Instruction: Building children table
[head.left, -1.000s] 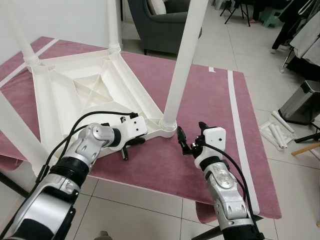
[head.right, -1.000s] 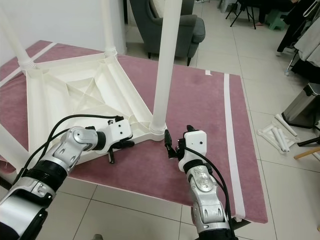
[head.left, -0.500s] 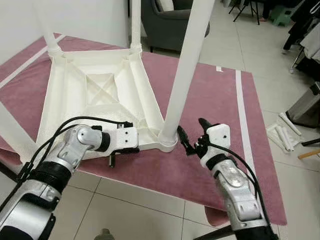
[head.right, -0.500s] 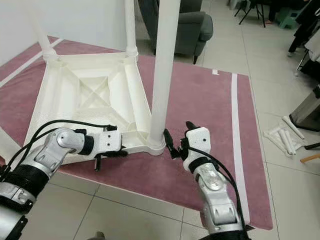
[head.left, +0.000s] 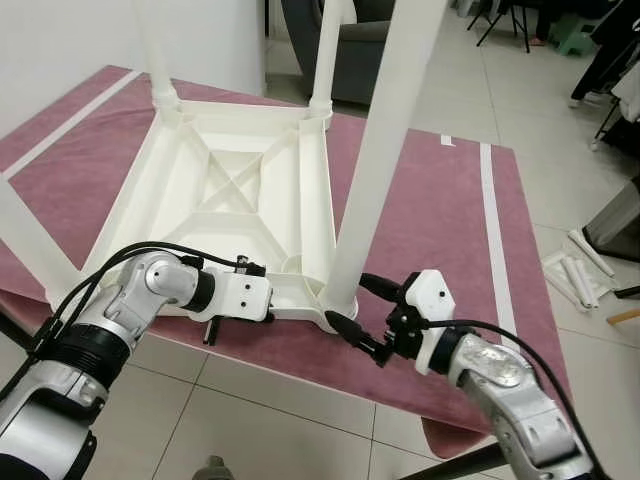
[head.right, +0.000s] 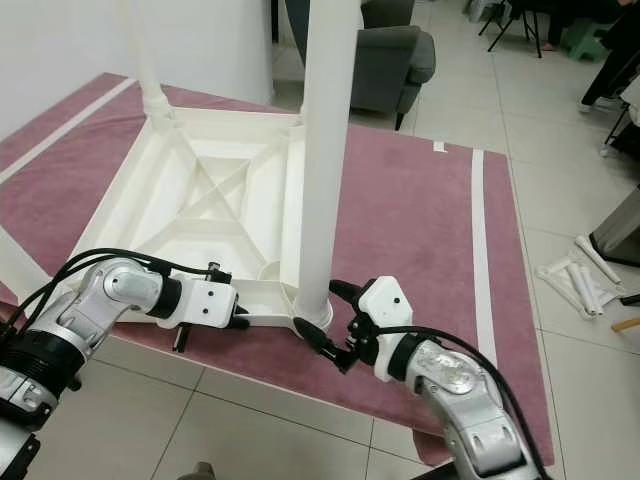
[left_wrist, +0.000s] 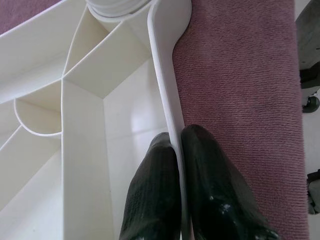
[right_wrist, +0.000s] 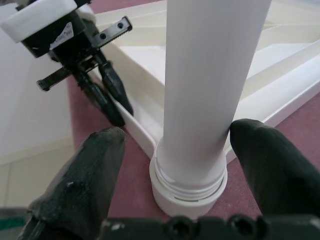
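A white plastic children's table lies upside down on a pink rug, its ribbed underside facing up with a cross brace in the middle. Round white legs stand upright from its corners; the near right leg sits in its threaded corner socket. The near rim touches the rug.

Upturned white table on pink rug, left gripper pinching its rim, right gripper spread around nearest leg
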